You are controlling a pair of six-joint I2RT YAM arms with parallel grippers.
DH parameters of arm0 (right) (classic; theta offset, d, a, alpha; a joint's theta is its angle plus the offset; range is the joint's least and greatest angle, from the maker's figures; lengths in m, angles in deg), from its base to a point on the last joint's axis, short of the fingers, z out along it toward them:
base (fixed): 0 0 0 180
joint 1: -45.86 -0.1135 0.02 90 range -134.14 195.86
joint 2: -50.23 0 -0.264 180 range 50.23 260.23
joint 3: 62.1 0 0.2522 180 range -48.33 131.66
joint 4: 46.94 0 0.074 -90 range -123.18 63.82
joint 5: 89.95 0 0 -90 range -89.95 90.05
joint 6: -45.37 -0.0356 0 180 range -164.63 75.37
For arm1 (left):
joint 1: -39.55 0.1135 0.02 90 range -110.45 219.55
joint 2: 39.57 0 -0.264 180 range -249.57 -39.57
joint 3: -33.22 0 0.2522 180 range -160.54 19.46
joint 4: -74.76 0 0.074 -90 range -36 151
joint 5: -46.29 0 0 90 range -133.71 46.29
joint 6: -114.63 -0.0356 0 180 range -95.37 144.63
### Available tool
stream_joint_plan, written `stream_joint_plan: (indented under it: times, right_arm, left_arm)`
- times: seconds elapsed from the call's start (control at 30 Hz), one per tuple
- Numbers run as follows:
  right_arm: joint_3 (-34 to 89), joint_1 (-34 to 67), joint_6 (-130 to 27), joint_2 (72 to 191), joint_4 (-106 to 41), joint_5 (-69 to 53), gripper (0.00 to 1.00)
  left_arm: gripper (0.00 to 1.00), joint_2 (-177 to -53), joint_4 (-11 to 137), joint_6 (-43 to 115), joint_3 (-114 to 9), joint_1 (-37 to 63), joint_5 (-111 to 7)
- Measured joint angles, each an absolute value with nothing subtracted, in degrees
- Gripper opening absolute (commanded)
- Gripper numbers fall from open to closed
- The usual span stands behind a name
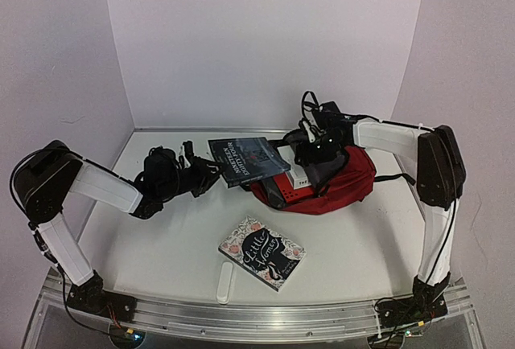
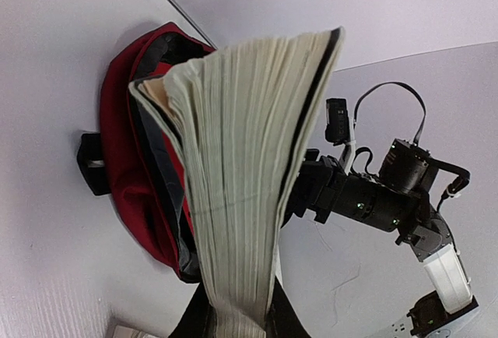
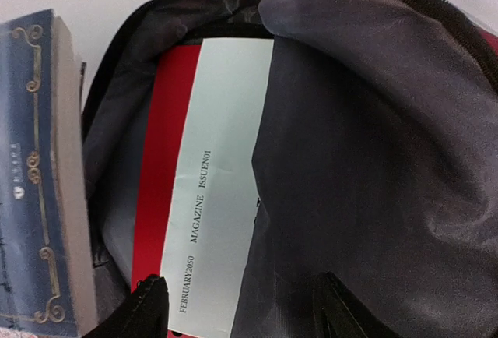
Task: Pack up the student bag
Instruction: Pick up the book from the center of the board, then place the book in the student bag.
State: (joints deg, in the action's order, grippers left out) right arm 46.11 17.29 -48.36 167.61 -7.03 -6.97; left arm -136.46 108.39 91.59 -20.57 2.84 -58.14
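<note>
The student bag (image 1: 346, 178), dark red, lies at the back right with its mouth toward the left. Its grey lining (image 3: 366, 167) is spread wide. Inside lies a white magazine (image 3: 214, 174) on a flat red folder (image 3: 167, 159). My right gripper (image 1: 314, 152) hangs at the mouth, and in the right wrist view the gripper (image 3: 241, 311) is open, its fingertips (image 3: 148, 307) wide apart over magazine and lining. My left gripper (image 1: 211, 174) is shut on a thick dark blue book (image 1: 249, 160), held just left of the mouth, with its page edges (image 2: 241, 182) facing the left wrist camera.
A "Little Women" paperback (image 1: 261, 252) lies flat on the table near the front middle. A small white strip (image 1: 226, 283) sits by the front edge. White walls close in the back and sides. The right arm (image 2: 373, 198) stays to the right of the held book.
</note>
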Motion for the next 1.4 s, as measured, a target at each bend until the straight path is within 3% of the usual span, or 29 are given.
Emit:
stream_joint_plan:
  times: [0.13,0.27,0.37,0.87,1.4]
  right_arm:
    - [47.8,16.5,-45.7,170.1,-6.1,-4.0,0.53]
    - [49.0,16.1,-43.1,171.8,-5.8,-0.5,0.17]
    - [49.5,16.1,-41.9,172.5,-5.3,1.5,0.00]
    - [49.9,16.5,-41.8,165.0,-1.6,-3.1,0.00]
    - [49.9,16.6,-43.4,162.8,-0.1,-9.1,0.00]
  left_arm:
    - [0.00,-134.3,104.3,89.2,-20.6,2.8,-58.7]
    - [0.00,-133.8,99.5,87.0,-21.3,2.9,-60.1]
    - [0.00,-133.8,95.6,85.7,-22.0,2.9,-61.4]
    - [0.00,-136.7,95.3,84.6,-29.6,2.8,-68.0]
    - [0.00,-159.1,103.8,92.6,-44.2,2.8,-71.7]
